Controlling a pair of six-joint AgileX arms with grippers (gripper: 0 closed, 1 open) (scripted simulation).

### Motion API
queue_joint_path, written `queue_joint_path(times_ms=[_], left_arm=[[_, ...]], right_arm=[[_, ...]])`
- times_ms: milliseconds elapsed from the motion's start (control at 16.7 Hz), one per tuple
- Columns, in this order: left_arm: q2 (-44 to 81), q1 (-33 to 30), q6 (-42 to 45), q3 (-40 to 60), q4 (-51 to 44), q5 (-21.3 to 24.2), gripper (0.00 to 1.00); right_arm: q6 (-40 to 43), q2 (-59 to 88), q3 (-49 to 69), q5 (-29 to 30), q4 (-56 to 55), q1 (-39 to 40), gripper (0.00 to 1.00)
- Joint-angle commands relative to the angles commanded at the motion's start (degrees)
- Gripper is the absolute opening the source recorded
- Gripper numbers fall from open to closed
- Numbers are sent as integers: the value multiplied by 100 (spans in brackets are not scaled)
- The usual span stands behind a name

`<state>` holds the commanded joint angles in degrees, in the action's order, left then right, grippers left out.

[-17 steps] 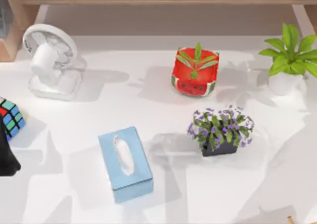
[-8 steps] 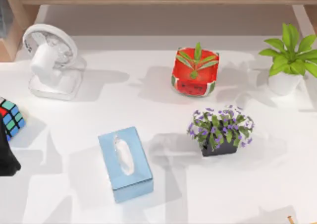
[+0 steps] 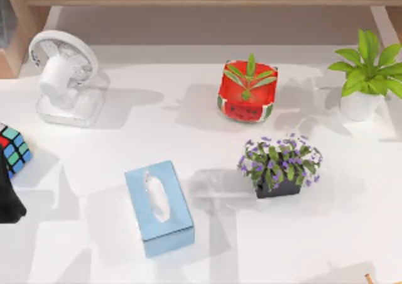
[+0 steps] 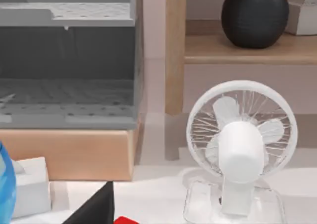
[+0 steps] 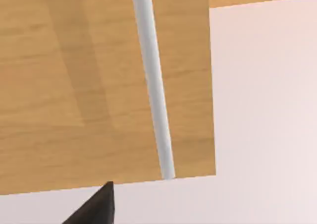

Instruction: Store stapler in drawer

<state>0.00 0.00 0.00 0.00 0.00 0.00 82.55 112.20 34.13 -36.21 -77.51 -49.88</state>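
My left gripper (image 3: 7, 202) hangs at the table's edge just below the puzzle cube (image 3: 12, 149), with a sliver of the cube's red face (image 4: 126, 220) at its fingertip. Whether I'm pinching it or spread, I cannot tell. My right wrist looks at a wooden drawer front (image 5: 99, 85) with its white handle (image 5: 153, 85); that pincer's state I cannot tell either. By my reckoning, the stowing is not yet done. Count: one fan (image 3: 63, 76), one tissue box (image 3: 158, 207), one cube, three potted plants.
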Motion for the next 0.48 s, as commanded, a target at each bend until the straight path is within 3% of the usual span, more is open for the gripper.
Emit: queue_joint_path(times_ms=[240, 480], left_arm=[[0, 0, 0, 0, 0, 0, 100], [0, 0, 0, 0, 0, 0, 100]], right_arm=[[500, 333, -734, -361, -1173, 502, 100], [635, 443, -924, -472, -1496, 705, 100]])
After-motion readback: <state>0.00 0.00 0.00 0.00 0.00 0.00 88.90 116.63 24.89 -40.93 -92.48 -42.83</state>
